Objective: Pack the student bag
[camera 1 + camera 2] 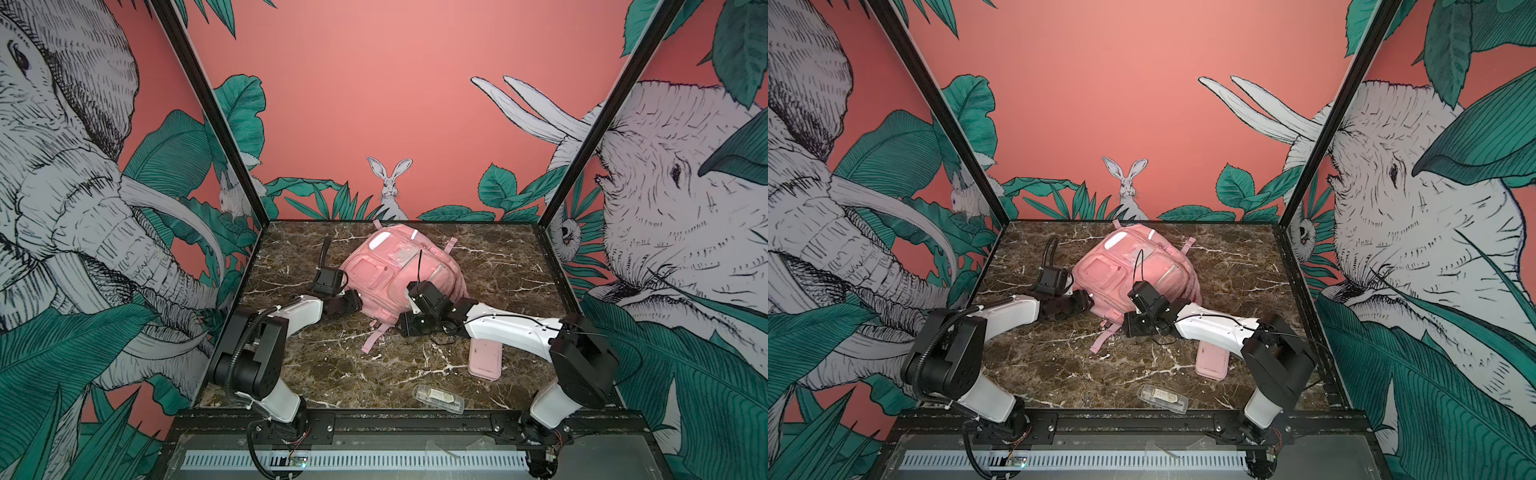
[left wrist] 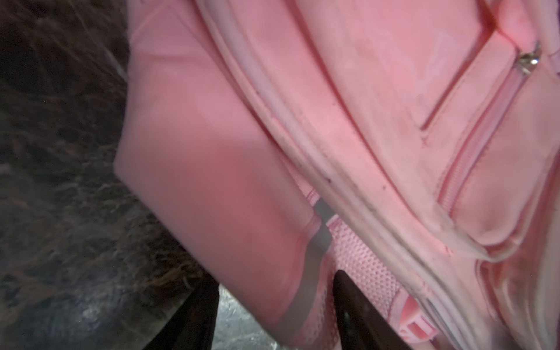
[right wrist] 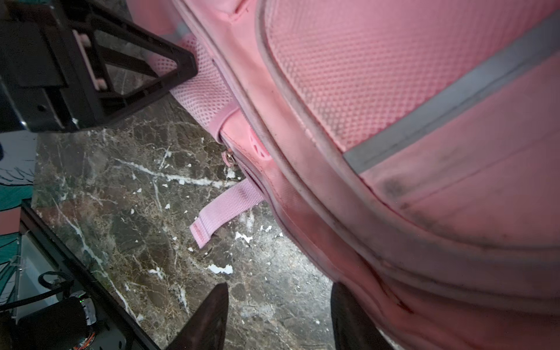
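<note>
Pink student bag (image 1: 386,270) is lying front-up at centre-back of the desk (image 1: 332,374). Left gripper (image 2: 274,277) is sitting at its left side, jaws roughly half-open w/ the pink side panel between them. Pinching or just straddling? Can't tell, view's too blurry. Right gripper (image 3: 278,291) is hovering at the near edge, jaws apart, holding nothing, only bare desk between, one finger right up against the bag.

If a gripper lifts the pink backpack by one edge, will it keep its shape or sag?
Probably it sags: the student bag is soft fabric, slumped in a rounded heap. Its loose strap would likely dangle and drag.
</note>
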